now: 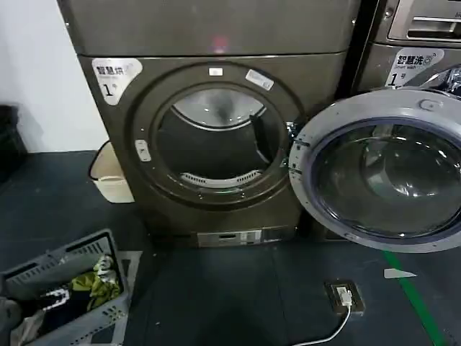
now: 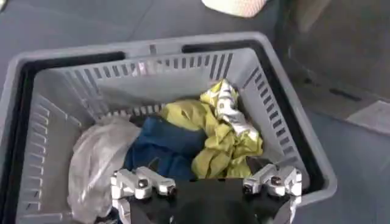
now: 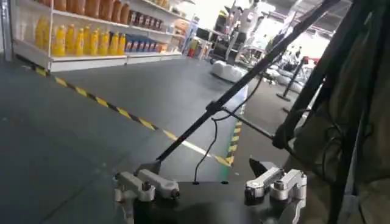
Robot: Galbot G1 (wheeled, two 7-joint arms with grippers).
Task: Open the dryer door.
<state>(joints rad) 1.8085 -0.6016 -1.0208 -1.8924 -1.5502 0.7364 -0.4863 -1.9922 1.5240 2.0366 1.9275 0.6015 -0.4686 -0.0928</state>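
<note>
Dim, even light; soft glare on the dryer door (image 1: 382, 173) glass; right wrist background overexposed.

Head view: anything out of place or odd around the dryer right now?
Nothing looks damaged or spilled. The dryer door already hangs fully open to the right of the dryer, partly covering the neighbouring machine. The left gripper is open above the laundry basket of clothes; the right gripper is open, facing the room.
</note>
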